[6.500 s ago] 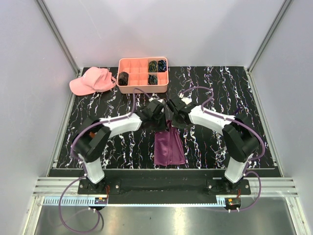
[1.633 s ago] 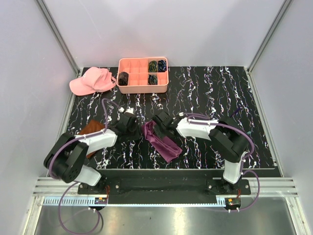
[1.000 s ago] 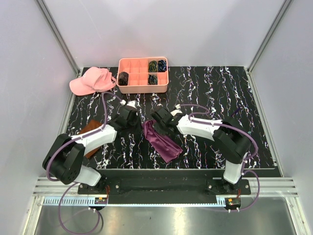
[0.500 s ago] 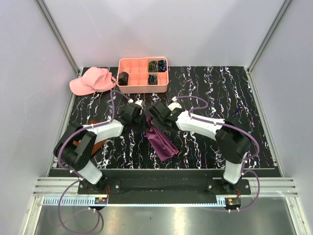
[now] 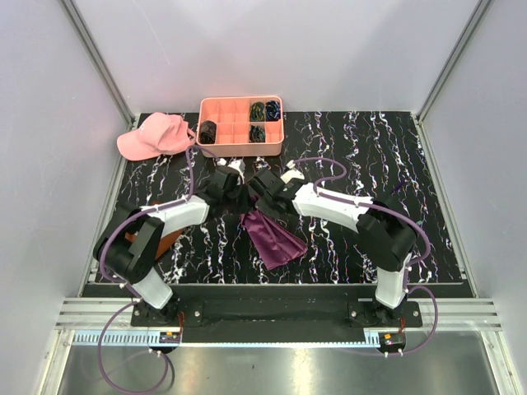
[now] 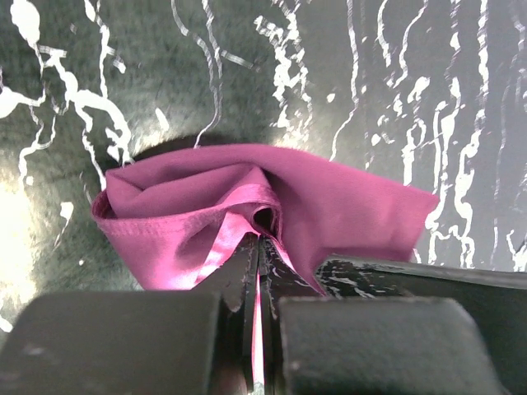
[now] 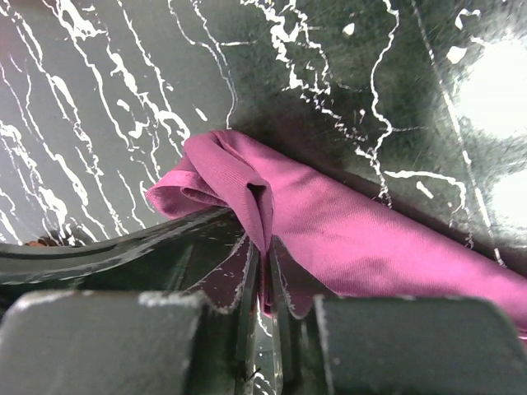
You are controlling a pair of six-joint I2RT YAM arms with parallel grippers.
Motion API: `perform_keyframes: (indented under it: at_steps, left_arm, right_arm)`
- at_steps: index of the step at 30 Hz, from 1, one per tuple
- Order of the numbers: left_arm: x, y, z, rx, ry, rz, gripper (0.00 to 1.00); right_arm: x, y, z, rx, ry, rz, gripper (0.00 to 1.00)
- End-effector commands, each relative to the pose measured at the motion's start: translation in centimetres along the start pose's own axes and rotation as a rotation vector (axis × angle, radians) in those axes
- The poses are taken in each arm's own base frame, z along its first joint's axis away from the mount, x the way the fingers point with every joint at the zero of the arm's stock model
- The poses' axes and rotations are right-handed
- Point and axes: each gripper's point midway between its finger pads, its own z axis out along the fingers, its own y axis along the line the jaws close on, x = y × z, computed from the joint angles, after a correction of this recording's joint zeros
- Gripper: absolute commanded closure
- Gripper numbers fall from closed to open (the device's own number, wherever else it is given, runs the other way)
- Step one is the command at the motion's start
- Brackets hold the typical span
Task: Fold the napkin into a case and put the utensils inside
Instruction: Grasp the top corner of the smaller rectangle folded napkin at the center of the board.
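Sitting at the upper centre of the overhead view, a salmon-pink divided tray holds dark coiled bundles: two in the compartments at its upper right corner, one just below them, and one at its left end. The other compartments show only bare pink floor. A pink cap lies just left of the tray on the black marbled table.

The napkin is below the tray, in the middle of the frame, bunched rather than spread. Its long axis runs diagonally, with the narrow end at the upper left, where both arms meet, and the wider end fanning toward the lower right. The left gripper and the right gripper sit almost side by side over that narrow end.

From overhead the fingers are too small and dark to judge. The left wrist camera shows the left gripper pressed together on a shiny fold of the napkin, whose body spreads sideways across the table beyond it. The right wrist camera shows the right gripper pinching another fold in a very thin gap, with the napkin trailing off to the lower right of that frame.

Only the overhead view shows a rust-brown cloth at the left, partly hidden under the left arm.
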Motion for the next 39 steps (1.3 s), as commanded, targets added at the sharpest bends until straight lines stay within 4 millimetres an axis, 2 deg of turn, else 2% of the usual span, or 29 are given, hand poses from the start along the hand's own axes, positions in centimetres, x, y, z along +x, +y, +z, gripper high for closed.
perform_keyframes:
  at_steps: [1,9,15,19,22,23,27,31,36,39]
  left_arm:
    - [-2.6,-1.3,0.4,0.041,-0.047,0.005,1.00]
    - [-3.6,-2.2,2.0,0.074,-0.053,0.001,1.00]
    - [-3.9,-3.1,3.4,0.125,-0.046,-0.020,1.00]
    - [-3.5,-3.0,4.5,0.125,-0.020,-0.040,1.00]
    - [-3.0,-2.7,5.1,0.119,-0.005,-0.052,1.00]
    - [-3.1,-2.7,5.2,0.123,-0.009,-0.054,1.00]
    - [-2.7,-2.8,5.8,0.152,-0.016,-0.074,1.00]
    - [-2.7,-3.3,6.0,0.197,-0.022,-0.071,1.00]
    - [-2.6,-2.6,5.5,0.187,-0.010,-0.084,1.00]
    - [-2.2,-2.8,4.8,0.206,0.030,-0.111,1.00]
  right_arm:
    - [-1.3,0.0,0.1,0.007,-0.032,-0.021,0.86]
    - [-2.4,-0.1,0.8,0.016,-0.043,-0.099,0.85]
    - [-2.6,0.8,1.7,0.007,-0.042,-0.182,0.82]
    - [-3.0,1.1,2.6,0.013,-0.059,-0.262,0.79]
    - [-3.6,1.4,3.0,0.022,-0.092,-0.349,0.81]
    - [-3.7,1.4,3.3,0.028,-0.097,-0.389,0.87]
    - [-3.7,2.2,3.5,0.007,-0.092,-0.448,0.96]
    - [-3.7,2.7,4.0,-0.009,-0.090,-0.509,1.00]
    - [-3.7,3.2,4.2,-0.023,-0.085,-0.616,1.00]
    - [-4.1,2.6,4.0,-0.010,-0.098,-0.666,1.00]
